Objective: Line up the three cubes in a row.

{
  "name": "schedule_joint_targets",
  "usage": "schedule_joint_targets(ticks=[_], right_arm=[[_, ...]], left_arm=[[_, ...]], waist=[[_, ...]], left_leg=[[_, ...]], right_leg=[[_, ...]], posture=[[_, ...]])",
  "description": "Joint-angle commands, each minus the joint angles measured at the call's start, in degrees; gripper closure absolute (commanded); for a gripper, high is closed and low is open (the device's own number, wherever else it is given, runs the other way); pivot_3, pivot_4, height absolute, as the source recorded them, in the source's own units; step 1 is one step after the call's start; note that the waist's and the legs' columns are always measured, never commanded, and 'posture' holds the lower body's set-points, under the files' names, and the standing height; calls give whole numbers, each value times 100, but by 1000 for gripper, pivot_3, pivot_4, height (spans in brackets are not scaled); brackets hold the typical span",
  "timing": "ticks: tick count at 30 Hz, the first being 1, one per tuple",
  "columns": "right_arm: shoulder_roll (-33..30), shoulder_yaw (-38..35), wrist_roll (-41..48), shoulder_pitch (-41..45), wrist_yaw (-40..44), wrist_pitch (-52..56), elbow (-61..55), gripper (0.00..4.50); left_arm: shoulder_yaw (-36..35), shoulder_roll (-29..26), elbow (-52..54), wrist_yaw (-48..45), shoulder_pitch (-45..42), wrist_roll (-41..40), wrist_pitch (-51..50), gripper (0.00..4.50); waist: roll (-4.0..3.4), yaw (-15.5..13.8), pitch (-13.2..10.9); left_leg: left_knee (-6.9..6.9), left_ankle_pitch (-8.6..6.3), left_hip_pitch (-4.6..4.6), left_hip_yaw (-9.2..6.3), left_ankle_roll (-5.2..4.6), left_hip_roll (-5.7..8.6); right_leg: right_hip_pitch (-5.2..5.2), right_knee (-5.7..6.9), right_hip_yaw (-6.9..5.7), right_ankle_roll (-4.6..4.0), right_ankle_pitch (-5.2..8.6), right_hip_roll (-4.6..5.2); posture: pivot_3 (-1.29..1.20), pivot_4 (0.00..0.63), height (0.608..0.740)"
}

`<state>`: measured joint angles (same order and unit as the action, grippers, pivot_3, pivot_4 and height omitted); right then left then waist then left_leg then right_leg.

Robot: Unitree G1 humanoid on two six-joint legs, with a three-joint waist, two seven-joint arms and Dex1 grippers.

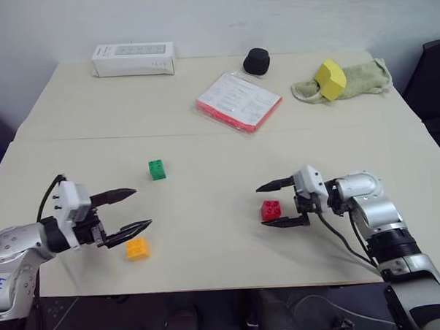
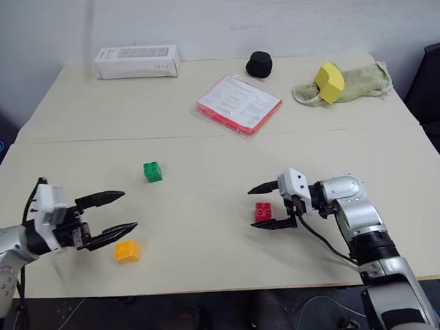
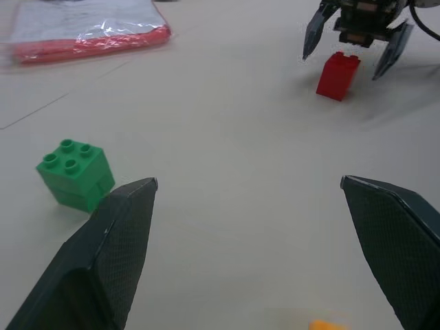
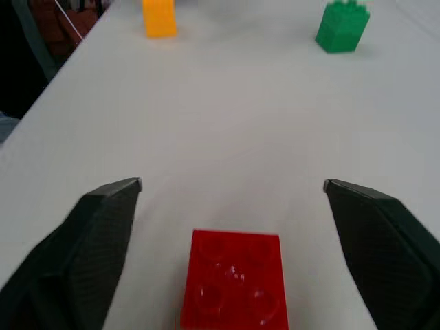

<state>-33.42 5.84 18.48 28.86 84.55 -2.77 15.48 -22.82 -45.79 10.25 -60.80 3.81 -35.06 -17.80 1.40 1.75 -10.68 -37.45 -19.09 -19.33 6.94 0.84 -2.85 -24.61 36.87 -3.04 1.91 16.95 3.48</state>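
The small orange-yellow studded plastic brick is seen at the near table edge, just beside the spread left gripper. The small green studded brick sits farther back. The small red studded brick rests on the table, unpinched, between the spread fingers of the right gripper.
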Motion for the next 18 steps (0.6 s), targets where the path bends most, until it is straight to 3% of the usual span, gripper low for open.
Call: schedule_joint_targets(ticks=[1,8,11,16,18], right_arm=[[-266,-767,646,-447,-313,199,-972,10],[40,-2035,1728,-1562,-1150,337,-1881,10],[41,-2109,1888,-1924,-1276,464,-2172,10],[69,-2056,1551,-2051,-1297,-59,-2102,10],[147,-2047,1443,-1962,-1489,-194,-2030,10]], left_arm=[[-1070,-243,-232,-148,542,-642,-677,0],[-2154,-195,-1963,52,1047,-55,191,0],[-2218,-51,-1774,167,1022,-197,80,0],[-1315,-23,-1698,161,4,80,320,0],[-623,-48,-2265,2,-1118,312,393,0]], waist=[[1,5,-1],[4,-13,0],[9,-30,3],[10,-78,4],[12,-109,5]], left_leg=[[2,0,-3,-1,0,-2],[7,-19,11,-8,-27,0],[11,-21,7,-11,-29,0],[10,-19,5,-17,-31,5],[9,-18,6,-17,-30,6]], right_leg=[[-1,-2,-1,0,0,0],[8,-3,-10,-6,3,1],[6,-5,-11,-6,3,7],[10,-5,-16,-5,2,15],[10,0,-16,-5,2,14]], posture=[[0,150,740],[0,150,740],[0,150,740],[0,150,740],[0,150,740]])
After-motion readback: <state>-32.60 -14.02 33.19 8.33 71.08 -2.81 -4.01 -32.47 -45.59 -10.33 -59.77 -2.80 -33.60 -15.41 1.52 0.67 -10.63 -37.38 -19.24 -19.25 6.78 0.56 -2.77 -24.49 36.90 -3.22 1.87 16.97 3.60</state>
